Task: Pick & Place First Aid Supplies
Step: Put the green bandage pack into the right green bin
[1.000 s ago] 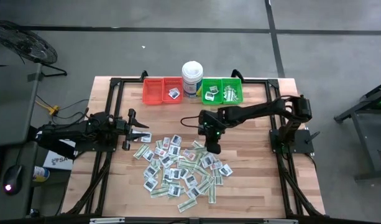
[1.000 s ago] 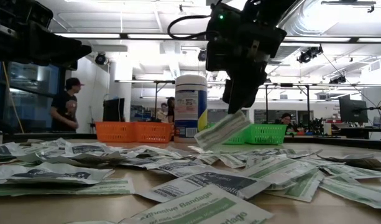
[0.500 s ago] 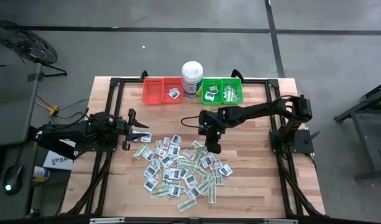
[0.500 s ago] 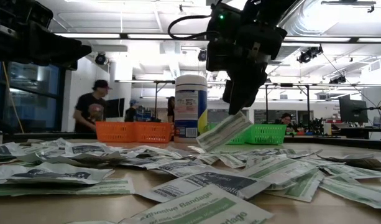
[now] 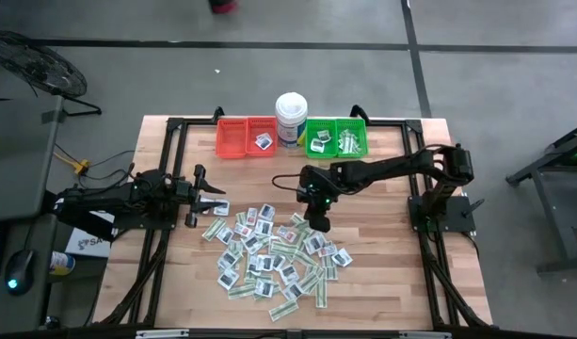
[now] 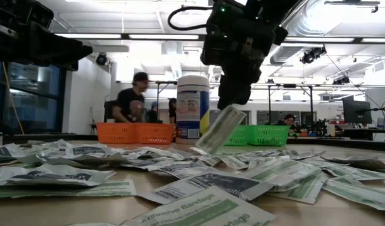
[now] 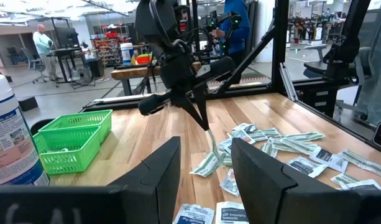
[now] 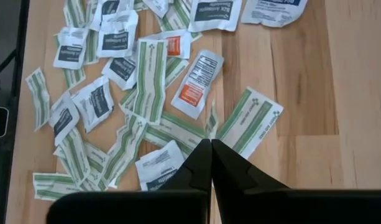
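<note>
Right arm lifts a bandage strip clear of the pile

The right end effector (image 6: 233, 103), pinched shut on a green-and-white bandage strip (image 6: 218, 130), has shifted slightly toward the bins and sits a little higher than a second ago; the strip now hangs steeper, tilted, above the scattered packets (image 5: 274, 256). Beyond the table, a person (image 6: 133, 100) has walked from the far left to behind the orange bin (image 6: 135, 133).

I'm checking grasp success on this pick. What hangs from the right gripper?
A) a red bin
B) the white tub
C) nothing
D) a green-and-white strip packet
D: the right gripper, shut, holds a green-and-white strip packet lifted clear of the pile.
</note>
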Motion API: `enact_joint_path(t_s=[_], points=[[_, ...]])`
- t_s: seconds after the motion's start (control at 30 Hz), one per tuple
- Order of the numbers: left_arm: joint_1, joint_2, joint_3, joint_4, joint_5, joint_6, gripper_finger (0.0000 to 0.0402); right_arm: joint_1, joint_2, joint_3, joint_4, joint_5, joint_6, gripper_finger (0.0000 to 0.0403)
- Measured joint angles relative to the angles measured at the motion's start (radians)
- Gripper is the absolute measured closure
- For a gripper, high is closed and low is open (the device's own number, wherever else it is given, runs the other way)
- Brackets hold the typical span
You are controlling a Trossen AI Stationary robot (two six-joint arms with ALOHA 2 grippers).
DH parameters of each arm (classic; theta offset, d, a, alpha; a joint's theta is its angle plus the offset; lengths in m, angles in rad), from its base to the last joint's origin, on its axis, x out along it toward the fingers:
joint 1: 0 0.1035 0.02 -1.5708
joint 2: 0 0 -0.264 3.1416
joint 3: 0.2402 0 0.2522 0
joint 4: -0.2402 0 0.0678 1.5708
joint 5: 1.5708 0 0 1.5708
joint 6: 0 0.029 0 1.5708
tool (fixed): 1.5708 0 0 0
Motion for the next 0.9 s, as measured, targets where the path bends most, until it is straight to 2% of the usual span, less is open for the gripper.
enact_joint_path(t_s=[0.33, 0.9], points=[[0.0, 0.0, 0.0, 0.0, 0.0, 0.0, 0.0261, 0.0, 0.003, 0.0, -0.006, -0.004, -0.026, 0.0403], [0.0, 0.0, 0.0, 0.0, 0.0, 0.0, 0.0261, 0.001, 0.137, -0.002, 0.054, 0.032, -0.011, 0.0403]])
